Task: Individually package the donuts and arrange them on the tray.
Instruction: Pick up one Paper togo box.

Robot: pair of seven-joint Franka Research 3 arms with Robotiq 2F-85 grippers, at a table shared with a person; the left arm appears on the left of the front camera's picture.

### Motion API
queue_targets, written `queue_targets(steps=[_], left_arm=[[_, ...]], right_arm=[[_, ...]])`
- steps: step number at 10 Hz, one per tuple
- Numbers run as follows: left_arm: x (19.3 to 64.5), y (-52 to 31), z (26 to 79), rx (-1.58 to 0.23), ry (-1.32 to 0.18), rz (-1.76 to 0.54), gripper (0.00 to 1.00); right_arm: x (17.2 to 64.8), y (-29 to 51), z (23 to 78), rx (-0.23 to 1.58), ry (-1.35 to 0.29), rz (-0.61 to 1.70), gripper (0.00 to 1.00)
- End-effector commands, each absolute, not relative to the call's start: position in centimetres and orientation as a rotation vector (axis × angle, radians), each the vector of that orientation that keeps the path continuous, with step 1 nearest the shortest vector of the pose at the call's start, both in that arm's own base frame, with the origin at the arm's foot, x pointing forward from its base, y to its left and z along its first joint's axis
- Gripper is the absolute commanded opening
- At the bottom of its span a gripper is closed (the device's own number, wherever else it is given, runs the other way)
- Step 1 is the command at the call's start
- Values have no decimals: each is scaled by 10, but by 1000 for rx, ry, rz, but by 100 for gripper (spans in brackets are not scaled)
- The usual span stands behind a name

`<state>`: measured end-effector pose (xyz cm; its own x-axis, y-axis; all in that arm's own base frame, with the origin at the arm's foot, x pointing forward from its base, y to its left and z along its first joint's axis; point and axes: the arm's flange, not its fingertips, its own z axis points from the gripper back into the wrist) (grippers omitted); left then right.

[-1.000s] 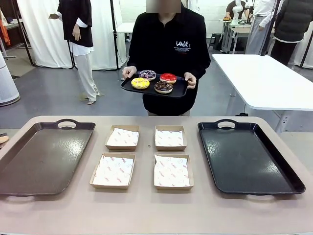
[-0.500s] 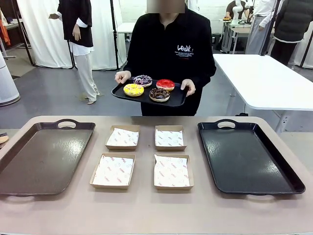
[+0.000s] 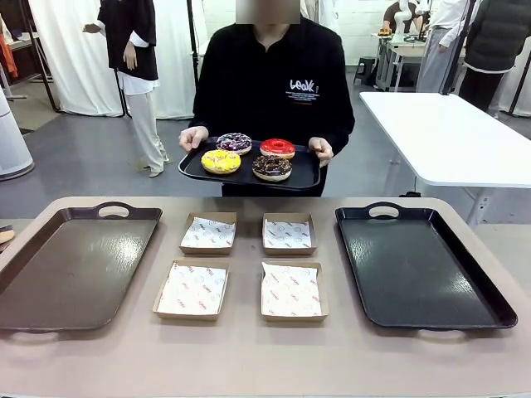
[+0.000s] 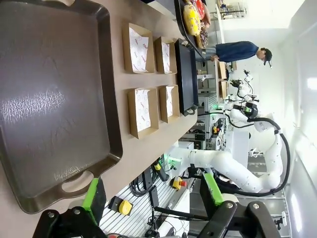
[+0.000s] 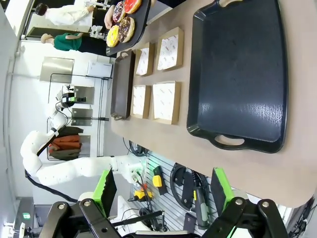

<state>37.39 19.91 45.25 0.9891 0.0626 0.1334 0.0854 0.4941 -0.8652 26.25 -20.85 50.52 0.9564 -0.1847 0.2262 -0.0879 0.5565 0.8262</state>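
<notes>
At the far edge of the tan bench (image 3: pixel 249 365) stands a person (image 3: pixel 265 83) in a black top. A brown tray (image 3: pixel 75 265) lies on the bench at the robot's left and a black tray (image 3: pixel 423 265) at its right, with four paper-lined cardboard boxes (image 3: pixel 192 290) between them. The person holds a small black tray (image 3: pixel 249 176) carrying the yellow donut (image 3: pixel 221 161), purple sprinkled donut (image 3: pixel 235 143), red donut (image 3: pixel 277 148) and chocolate donut (image 3: pixel 272 167). The left claw (image 4: pixel 152 191) and the right claw (image 5: pixel 163 191) are both spread wide, gripping nothing.
</notes>
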Motion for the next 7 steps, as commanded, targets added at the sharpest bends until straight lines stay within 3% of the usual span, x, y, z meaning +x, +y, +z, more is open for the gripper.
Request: queue_targets(steps=[1,7], left_arm=[[373,201,452,-1065,-159,-14,100],[373,201,452,-1065,-159,-14,100]], right_arm=[[265,-207,505,1002,-313,-73,100],[265,-207,505,1002,-313,-73,100]])
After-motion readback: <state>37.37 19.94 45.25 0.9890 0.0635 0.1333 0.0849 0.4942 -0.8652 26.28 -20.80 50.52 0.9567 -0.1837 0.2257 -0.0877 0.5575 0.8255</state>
